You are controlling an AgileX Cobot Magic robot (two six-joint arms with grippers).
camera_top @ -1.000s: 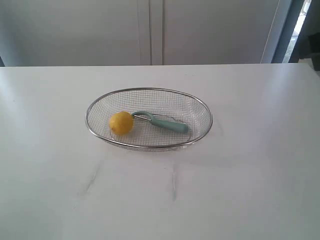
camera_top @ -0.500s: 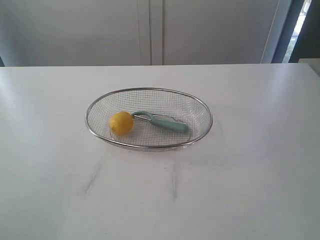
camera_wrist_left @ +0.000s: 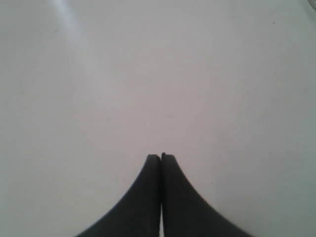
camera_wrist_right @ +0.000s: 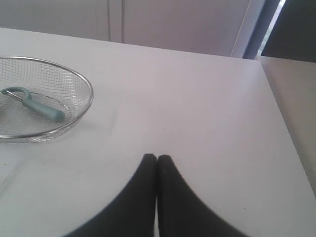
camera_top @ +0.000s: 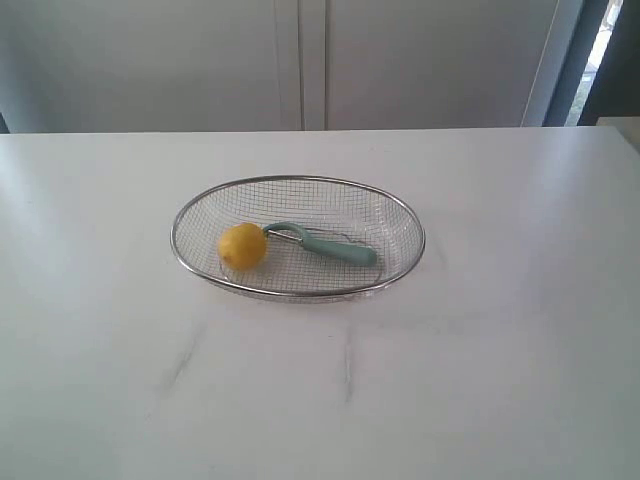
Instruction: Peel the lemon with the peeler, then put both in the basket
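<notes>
The round yellow lemon (camera_top: pixel 242 246) lies at the left of the mesh basket (camera_top: pixel 300 179), just beside the teal peeler's (camera_top: pixel 335 247) metal loop — open white counter (camera_top: pixel 500 350) spreads wide on all sides, and the left pincer (camera_wrist_left: pixel 161 157) and right pincer (camera_wrist_right: pixel 157 158) are each pressed together, empty.

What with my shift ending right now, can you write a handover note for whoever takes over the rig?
Grippers: left gripper, jaws shut, empty, over bare table; right gripper, jaws shut, empty, away from the basket.
Things: the lemon and peeler lie in the basket, peeler head toward the lemon.
Done: both are in the basket.
Left: the lemon looks all yellow, so peeling may not be done; check before ending.
</notes>
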